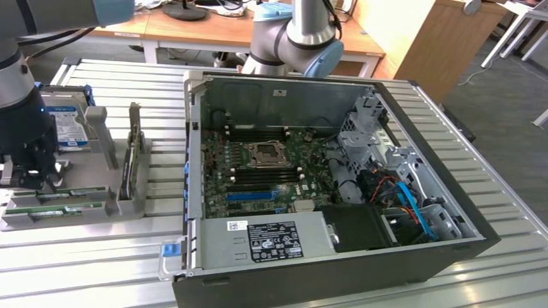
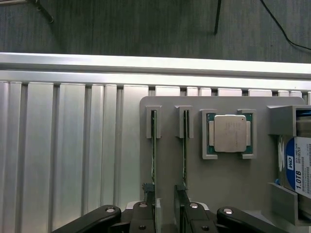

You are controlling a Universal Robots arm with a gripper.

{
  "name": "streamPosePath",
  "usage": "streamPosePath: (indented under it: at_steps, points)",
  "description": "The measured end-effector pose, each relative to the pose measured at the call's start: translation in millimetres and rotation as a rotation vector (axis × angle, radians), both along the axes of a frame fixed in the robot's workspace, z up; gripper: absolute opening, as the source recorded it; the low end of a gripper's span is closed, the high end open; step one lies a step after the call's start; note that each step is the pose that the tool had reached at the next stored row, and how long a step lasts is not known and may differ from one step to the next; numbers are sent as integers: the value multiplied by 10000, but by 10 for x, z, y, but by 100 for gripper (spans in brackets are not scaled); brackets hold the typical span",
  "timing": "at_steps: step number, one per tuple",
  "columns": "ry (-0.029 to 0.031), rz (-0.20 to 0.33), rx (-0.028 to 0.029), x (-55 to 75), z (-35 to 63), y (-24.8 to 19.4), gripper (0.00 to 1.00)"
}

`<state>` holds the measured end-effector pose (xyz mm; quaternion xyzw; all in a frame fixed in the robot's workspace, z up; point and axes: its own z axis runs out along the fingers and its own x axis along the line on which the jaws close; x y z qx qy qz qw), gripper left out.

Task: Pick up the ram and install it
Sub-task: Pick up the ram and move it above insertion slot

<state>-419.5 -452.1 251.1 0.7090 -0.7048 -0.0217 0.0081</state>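
Note:
Two green ram sticks stand on edge in the slots of a grey holder [image 2: 218, 184]: one ram stick [image 2: 153, 145] and a second one [image 2: 184, 150] beside it. In the exterior view they are green strips, the ram [image 1: 73, 192] and its neighbour [image 1: 53, 212], at that view's left. My gripper [image 2: 165, 216] hangs just above their near ends, one finger over each stick. Its fingers [image 2: 148, 213] stand a little apart, with only bare holder in the gap. In the exterior view the gripper [image 1: 36, 178] points down over the holder.
A processor chip [image 2: 230, 133] lies in a pocket of the holder, and a silver hard drive [image 2: 297, 167] stands beside it. The open computer case [image 1: 428, 212] fills the middle of the ribbed metal table [image 1: 111, 256], with its motherboard [image 1: 256, 170] exposed. A second arm's base [image 1: 296, 38] stands behind the case.

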Motion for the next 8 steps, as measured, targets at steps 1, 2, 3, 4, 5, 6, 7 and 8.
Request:
streamPosePath:
  at_steps: [1, 2, 3, 4, 5, 6, 7, 8]
  points:
    - [-1, -1, 0, 0, 0, -1, 30]
    - [0, -1, 0, 0, 0, 0, 30]
    - [0, -1, 0, 0, 0, -1, 30]
    - [-1, -1, 0, 0, 0, -1, 30]
    - [0, -1, 0, 0, 0, -1, 30]
    - [0, -1, 0, 0, -1, -1, 30]
    - [-1, -1, 0, -1, -5, -1, 30]
    - [-1, 0, 1, 0, -12, -1, 30]
